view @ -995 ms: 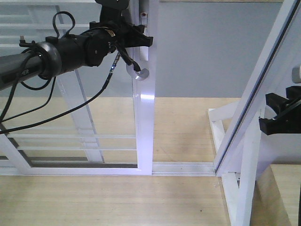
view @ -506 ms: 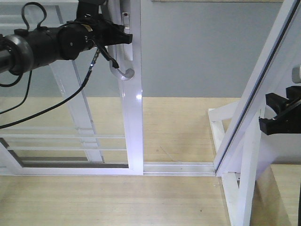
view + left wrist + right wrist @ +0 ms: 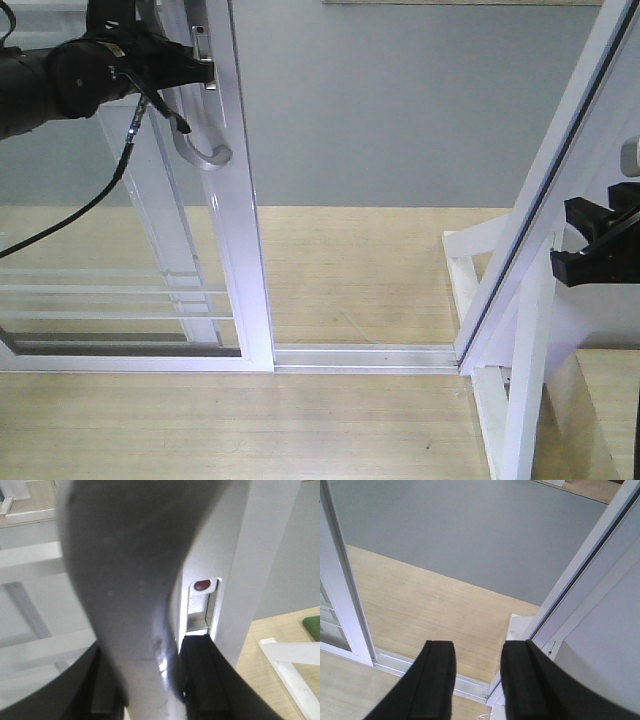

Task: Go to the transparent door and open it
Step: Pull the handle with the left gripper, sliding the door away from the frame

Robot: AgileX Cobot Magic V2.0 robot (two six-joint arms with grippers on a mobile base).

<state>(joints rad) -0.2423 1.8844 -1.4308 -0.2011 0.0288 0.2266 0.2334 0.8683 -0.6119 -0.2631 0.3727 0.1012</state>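
Here, transparent door (image 3: 240, 250), left tool (image 3: 192, 72) clamping handle (image 3: 207, 152)

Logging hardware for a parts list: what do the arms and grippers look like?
The left arm is a black rounded tube trailing a thin black cable, ending in a black left gripper. The right gripper is matte black, with two broad, blunt fingers. A small gold marking shows on the left arm.

The left gripper (image 3: 200, 72) was clamped on the top of the curved pull handle (image 3: 208, 152) of the transparent door (image 3: 238, 230). The door sat well left of the slanted white frame (image 3: 520, 260), with bare floor track (image 3: 365, 356) between them. The right gripper (image 3: 585, 245) just hung beside that frame.
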